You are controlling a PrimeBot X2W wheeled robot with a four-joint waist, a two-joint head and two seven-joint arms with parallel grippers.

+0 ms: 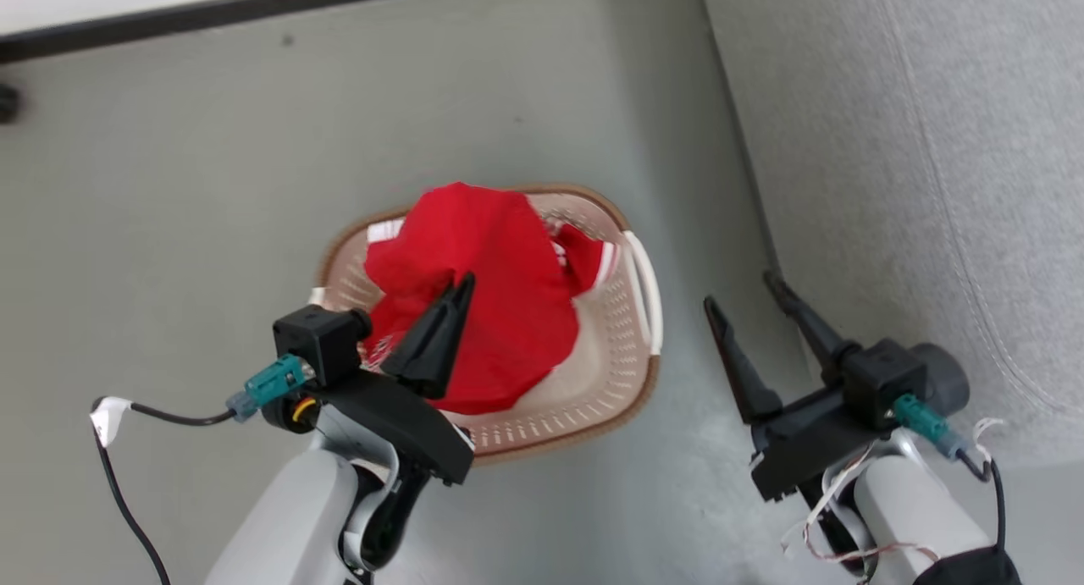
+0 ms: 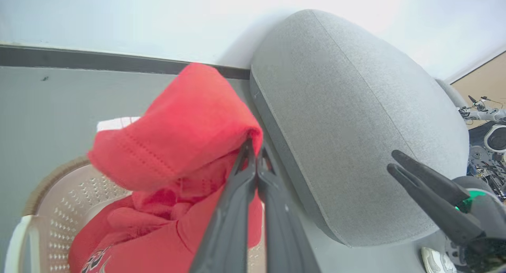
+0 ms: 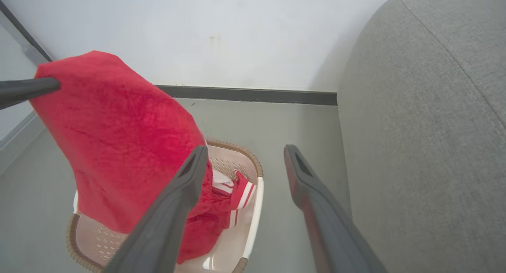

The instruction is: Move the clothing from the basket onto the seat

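- Left claw [image 1: 461,285] has its two dark fingers pressed together on a fold of the clothing [image 1: 500,255], pinching the red fabric at its highest point.
- From that pinch the clothing hangs like a raised tent above the basket [image 1: 605,373]. Its lower folds, a red-and-white striped cuff and some white print lie inside the basket.
- Cream perforated walls and a brown rim show around the fabric, with a white handle on the side facing the seat [image 1: 931,145].
- On the grey floor [image 1: 169,229] the basket sits near the seat, which rises on the robot's right with a strip of floor between the two. The clothing is apart from the grey upholstery.
- Right claw [image 1: 739,290] hovers over that strip, between basket and seat, with its fingers spread wide and empty.
- Beyond the basket, a dark baseboard [image 1: 212,9] runs along the foot of a pale wall.
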